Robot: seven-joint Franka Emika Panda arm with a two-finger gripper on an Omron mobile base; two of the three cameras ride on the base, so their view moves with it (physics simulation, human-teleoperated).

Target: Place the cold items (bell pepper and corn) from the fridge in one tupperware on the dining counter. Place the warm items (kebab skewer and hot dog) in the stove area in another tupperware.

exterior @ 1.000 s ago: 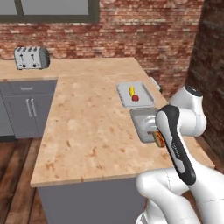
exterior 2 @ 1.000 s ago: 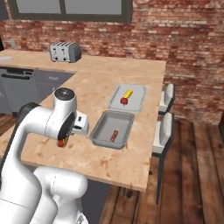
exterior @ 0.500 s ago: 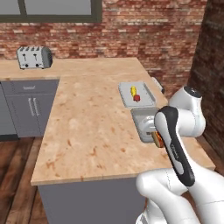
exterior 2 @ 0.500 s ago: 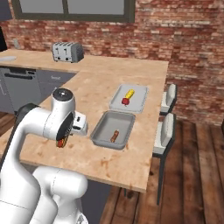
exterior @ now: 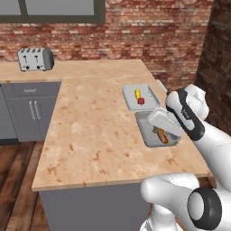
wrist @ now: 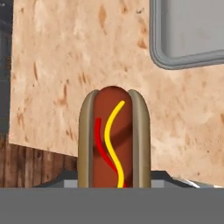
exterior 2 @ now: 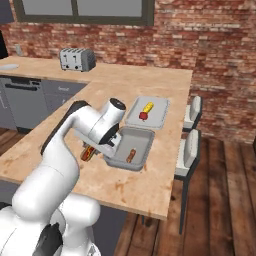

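Pincer point(wrist: 114, 186), hand view: clamped on your hot dog point(wrist: 114, 138) above the surface point(wrist: 65, 65). Right base view: it hangs left of the darker tupperware point(exterior 2: 142, 150), so releasing here misses the rim.

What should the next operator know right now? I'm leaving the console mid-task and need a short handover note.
Gripper: shut on the hot dog, held above the dining counter beside the darker tray.
Paler tray: bell pepper and corn inside; cold items done.
Darker tray: kebab skewer already inside.
Left: carry the hot dog over the darker tray and release it next to the skewer.
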